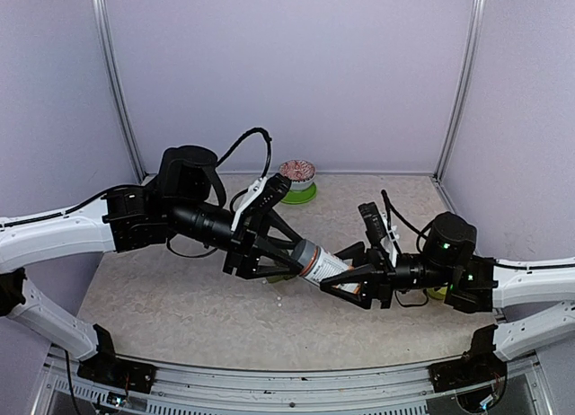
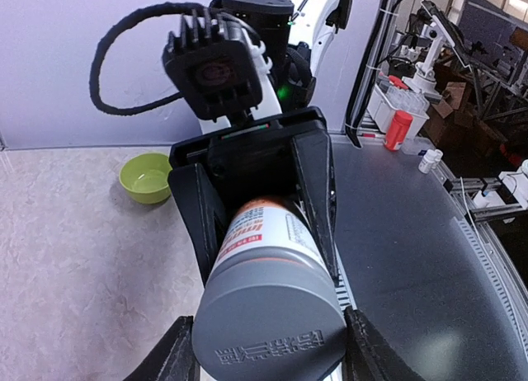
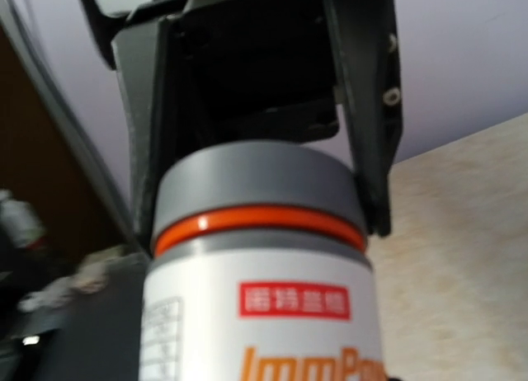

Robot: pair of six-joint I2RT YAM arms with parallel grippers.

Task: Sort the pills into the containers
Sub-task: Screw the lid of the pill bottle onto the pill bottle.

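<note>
Held tilted in mid-air over table [image 1: 162, 298]: bottle [image 1: 325, 269], spanning both arms. Pinched at grey cap [image 2: 268, 327] by left gripper [image 1: 301, 257], fingers [image 2: 176, 358] flanking cap. Pinched at white labelled body by right gripper [image 1: 349, 281], closed from opposite end. On table just below bottle: tiny white specks, seemingly pills [image 1: 280, 300]. At back: patterned bowl [image 1: 297, 172] on green plate [image 1: 306, 198]. Beside right arm: lime bowl [image 2: 147, 176].

Top camera looks down over the desk [image 1: 162, 298] from above its near edge; wrist cameras — very close — face each other along one grey-capped bottle [image 1: 321, 264].
</note>
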